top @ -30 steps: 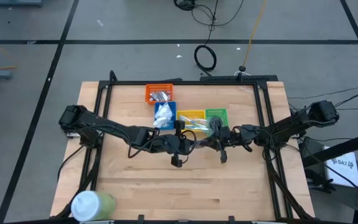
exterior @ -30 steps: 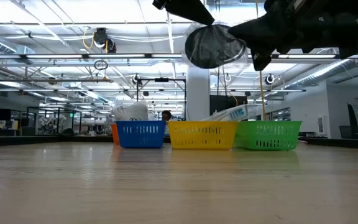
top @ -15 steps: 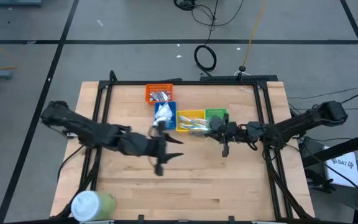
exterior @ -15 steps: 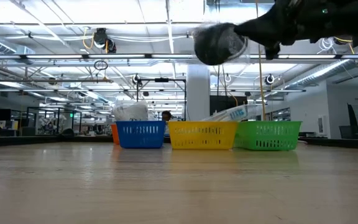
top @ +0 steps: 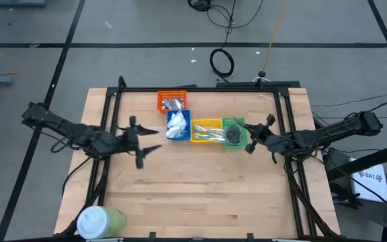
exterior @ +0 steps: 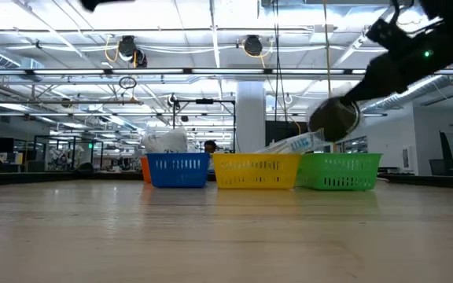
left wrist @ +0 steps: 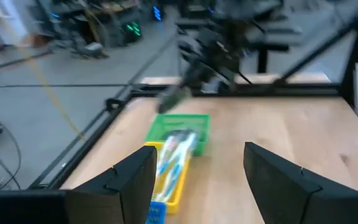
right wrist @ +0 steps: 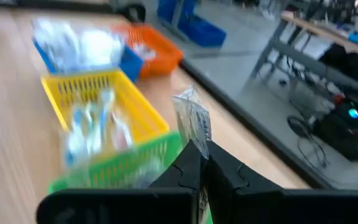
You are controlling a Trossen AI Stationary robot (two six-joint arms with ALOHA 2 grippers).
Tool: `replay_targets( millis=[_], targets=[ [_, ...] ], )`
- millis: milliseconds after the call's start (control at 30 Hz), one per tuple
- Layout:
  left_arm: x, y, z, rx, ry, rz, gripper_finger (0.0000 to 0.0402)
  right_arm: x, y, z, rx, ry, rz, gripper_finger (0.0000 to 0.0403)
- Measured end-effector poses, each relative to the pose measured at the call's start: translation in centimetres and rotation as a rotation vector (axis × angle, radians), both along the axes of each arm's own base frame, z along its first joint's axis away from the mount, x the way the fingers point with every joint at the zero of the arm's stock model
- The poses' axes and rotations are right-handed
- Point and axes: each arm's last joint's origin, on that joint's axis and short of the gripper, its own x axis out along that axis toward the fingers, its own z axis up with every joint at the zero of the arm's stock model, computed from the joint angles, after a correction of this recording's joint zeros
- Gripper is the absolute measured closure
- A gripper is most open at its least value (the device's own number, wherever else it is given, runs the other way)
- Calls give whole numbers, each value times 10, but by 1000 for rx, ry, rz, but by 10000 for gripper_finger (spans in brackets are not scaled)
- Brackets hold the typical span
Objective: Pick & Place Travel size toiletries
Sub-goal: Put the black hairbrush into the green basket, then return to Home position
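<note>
My right gripper (top: 246, 140) is shut on the clear wrapper of a dark grey round disc (top: 232, 136), which hangs over the green tray (exterior: 340, 171). The disc (exterior: 335, 119) is clear of the tray. My left gripper (top: 154, 139) stands open and empty above the table's left part, its fingers (left wrist: 132, 180) pointing toward the trays. Toothbrushes lie in the yellow tray (top: 207, 132), white packets in the blue tray (top: 177, 125) and silvery sticks in the orange tray (top: 172, 102). My right gripper pinches the disc's clear wrapper (right wrist: 191, 124) between its two shut fingers (right wrist: 185, 168), and a crinkled edge of it sticks out past the tips. The fingers come nearly level from the table's right side. The disc hangs clear above the green tray.
The blue, yellow and green trays stand in a row at the table's far middle, with the orange one behind the blue. A large green cylinder with a white cap (top: 99, 220) stands at the near left corner. A black frame (top: 200, 90) runs along the far and side edges. Bare wood lies in front of the trays.
My left gripper has let go of the disc's wrapper, opened and drawn back toward the table's left edge. My right gripper, staying shut, has carried the disc from mid-table toward the far right, over the green tray, and has turned while staying nearly level.
</note>
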Motion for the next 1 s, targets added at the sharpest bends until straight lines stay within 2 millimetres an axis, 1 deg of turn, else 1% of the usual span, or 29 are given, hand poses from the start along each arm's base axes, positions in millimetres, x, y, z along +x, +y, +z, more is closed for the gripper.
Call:
replay_targets(
  millis=[100,233,333,433,533,600,700,800,900,1000],
  targets=[
    [-26,14,-21,-12,-85,63,163,2,-1,-11,20,75,-20,402],
    [-58,32,-44,-57,-168,174,163,11,-2,-23,51,132,-11,403],
    [-76,40,-56,-102,-227,195,163,18,-3,-31,69,173,8,400],
    [-92,46,-62,-123,-274,194,163,22,-4,-38,106,222,53,381],
    [-104,51,-65,-150,-325,193,163,24,-3,-40,170,218,105,341],
    [-110,53,-67,-155,-335,186,163,26,-2,-37,196,181,123,303],
    [-116,55,-70,-168,-336,178,163,27,-1,-29,226,90,137,236],
    [-118,56,-72,-170,-323,179,163,25,-1,-18,258,-16,140,177],
    [-118,56,-73,-168,-316,178,163,19,1,-7,293,-104,149,134],
    [-118,56,-73,-152,-307,176,163,10,2,6,300,-185,176,107]
  ],
)
